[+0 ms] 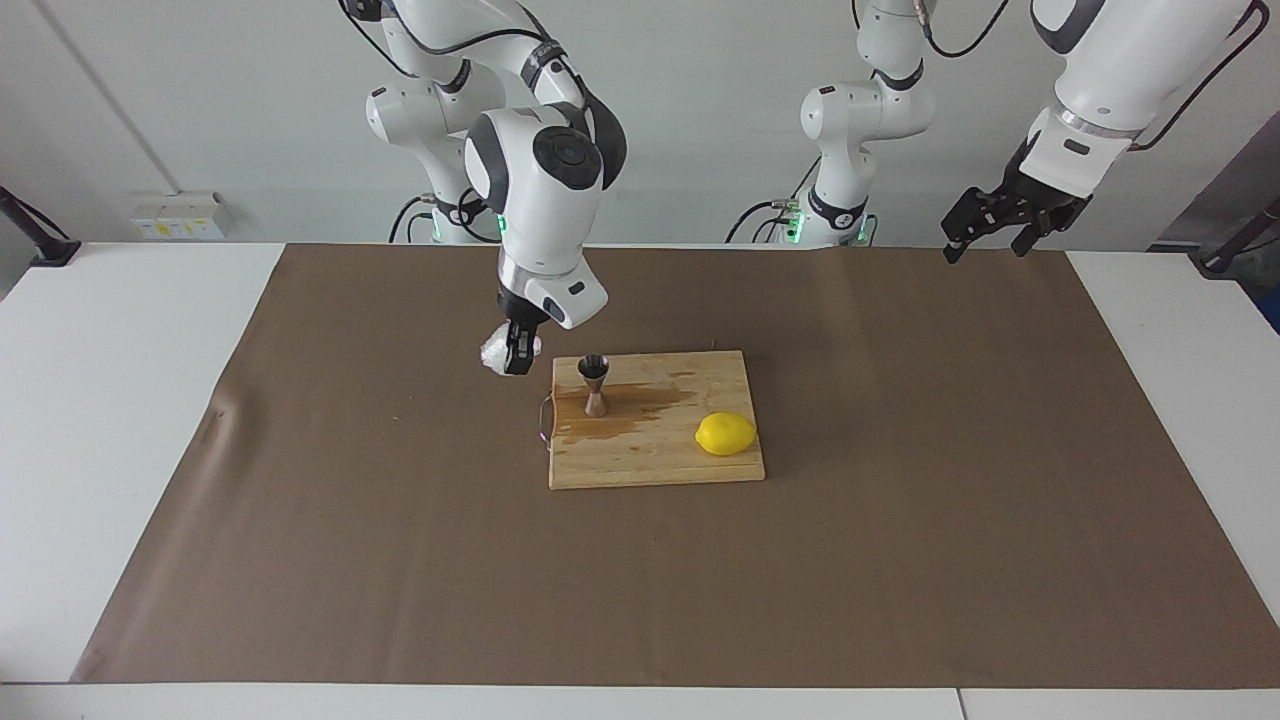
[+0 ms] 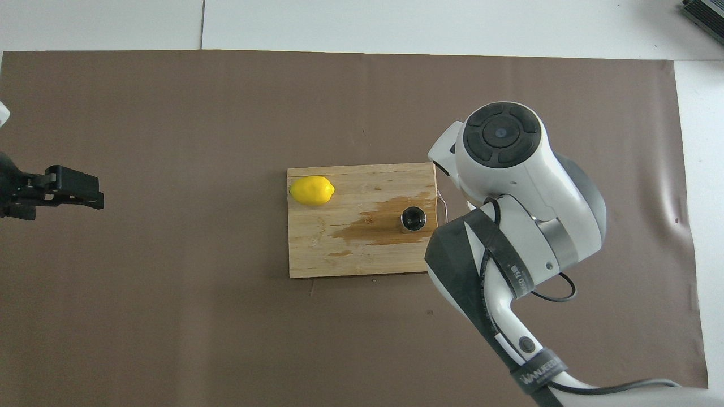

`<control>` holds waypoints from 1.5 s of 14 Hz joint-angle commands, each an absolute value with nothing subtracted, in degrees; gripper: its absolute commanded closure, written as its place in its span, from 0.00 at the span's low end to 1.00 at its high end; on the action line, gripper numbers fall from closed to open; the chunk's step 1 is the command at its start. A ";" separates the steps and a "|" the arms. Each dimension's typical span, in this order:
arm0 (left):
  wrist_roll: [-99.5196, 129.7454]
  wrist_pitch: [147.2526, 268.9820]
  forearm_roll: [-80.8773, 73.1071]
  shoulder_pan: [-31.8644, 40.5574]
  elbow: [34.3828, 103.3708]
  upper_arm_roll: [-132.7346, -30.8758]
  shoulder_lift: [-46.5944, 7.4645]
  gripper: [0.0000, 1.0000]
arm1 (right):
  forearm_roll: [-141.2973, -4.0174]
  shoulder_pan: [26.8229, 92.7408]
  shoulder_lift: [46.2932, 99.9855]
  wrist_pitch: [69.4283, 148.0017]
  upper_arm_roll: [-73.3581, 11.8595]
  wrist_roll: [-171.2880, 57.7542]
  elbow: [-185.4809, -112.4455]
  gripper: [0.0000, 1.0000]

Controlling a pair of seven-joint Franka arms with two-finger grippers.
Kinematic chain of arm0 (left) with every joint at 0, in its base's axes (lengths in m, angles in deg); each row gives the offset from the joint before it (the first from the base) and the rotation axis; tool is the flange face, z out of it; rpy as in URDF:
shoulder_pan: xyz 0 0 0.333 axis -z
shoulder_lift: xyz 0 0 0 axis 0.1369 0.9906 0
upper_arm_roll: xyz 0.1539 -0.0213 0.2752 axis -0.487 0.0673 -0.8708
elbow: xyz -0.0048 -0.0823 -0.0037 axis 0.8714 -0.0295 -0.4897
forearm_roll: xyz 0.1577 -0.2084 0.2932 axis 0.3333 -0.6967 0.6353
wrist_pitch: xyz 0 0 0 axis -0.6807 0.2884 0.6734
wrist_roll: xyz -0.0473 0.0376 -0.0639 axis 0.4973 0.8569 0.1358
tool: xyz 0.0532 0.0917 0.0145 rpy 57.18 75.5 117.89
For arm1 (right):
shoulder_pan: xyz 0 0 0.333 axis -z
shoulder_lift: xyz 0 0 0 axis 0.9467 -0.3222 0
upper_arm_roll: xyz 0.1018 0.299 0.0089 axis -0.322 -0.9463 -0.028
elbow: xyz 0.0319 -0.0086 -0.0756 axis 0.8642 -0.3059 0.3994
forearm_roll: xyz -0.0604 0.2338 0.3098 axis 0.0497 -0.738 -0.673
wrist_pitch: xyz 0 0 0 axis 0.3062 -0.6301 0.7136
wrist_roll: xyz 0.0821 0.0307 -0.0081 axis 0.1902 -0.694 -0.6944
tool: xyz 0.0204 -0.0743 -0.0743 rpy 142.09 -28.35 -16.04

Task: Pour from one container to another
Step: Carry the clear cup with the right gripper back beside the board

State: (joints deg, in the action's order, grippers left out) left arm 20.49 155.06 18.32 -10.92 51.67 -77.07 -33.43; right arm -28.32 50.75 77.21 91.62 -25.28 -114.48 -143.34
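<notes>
From across the table, my right gripper [image 1: 516, 355] hangs in the air over the brown mat [image 1: 400, 520], just off the board's right-arm end. Its fingers are clamped on the glass cup [image 1: 494, 354], which shows as a whitish lump tipped on its side against the fingers. The jigger [image 1: 594, 384] stands upright on the cutting board [image 1: 655, 470], near the board's edge closest to my right gripper, clear of the cup and the fingers. A dark wet stain [image 1: 640, 405] spreads over the wood around the jigger's foot. The lemon [image 1: 726, 434] lies on the same board toward the left arm's end, well apart from the jigger. My left gripper [image 1: 985, 232] waits high over the mat's edge at the left arm's end, its fingers spread apart and empty.

From overhead, my right arm's wrist covers the right gripper and the cup, so I cannot see either there. The jigger [image 2: 413, 219] shows its open round mouth, standing on the cutting board [image 2: 317, 254] at the end nearest my right arm, with the stain [image 2: 373, 225] running from it toward the board's middle. The lemon [image 2: 311, 190] sits at the board's corner farther from me, toward the left arm's end. My left gripper [image 2: 85, 191] pokes in over the mat [image 2: 169, 316].
</notes>
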 commanded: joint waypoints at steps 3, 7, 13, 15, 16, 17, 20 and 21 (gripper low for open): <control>20.27 154.55 18.00 -11.21 52.84 -77.10 -34.72 0.00 | -36.16 60.38 79.16 93.15 -25.83 -126.00 -147.07 1.00; 20.27 154.55 18.00 -11.21 52.84 -77.10 -34.72 0.00 | -43.02 68.46 82.40 98.67 -25.92 -141.55 -155.75 1.00; 20.27 154.55 18.00 -11.21 52.84 -77.10 -34.72 0.00 | -54.70 76.65 85.67 112.14 -25.83 -161.06 -169.04 1.00; 20.27 154.55 18.00 -11.21 52.84 -77.10 -34.72 0.00 | -57.61 78.49 85.49 114.68 -25.83 -166.34 -171.23 1.00; 20.27 154.55 18.00 -11.21 52.84 -77.10 -34.72 0.00 | -59.02 79.02 85.23 115.56 -25.83 -169.41 -171.86 1.00; 20.27 154.55 18.00 -11.21 52.84 -77.10 -34.72 0.00 | -59.90 78.68 85.23 116.79 -25.83 -172.66 -172.38 1.00; 20.27 154.55 18.00 -11.21 52.84 -77.10 -34.72 0.00 | -64.63 79.55 85.06 121.79 -25.83 -178.37 -177.12 1.00; 20.27 154.55 17.91 -11.21 52.84 -77.10 -34.72 0.00 | -66.22 79.47 84.97 122.77 -25.83 -181.45 -177.40 1.00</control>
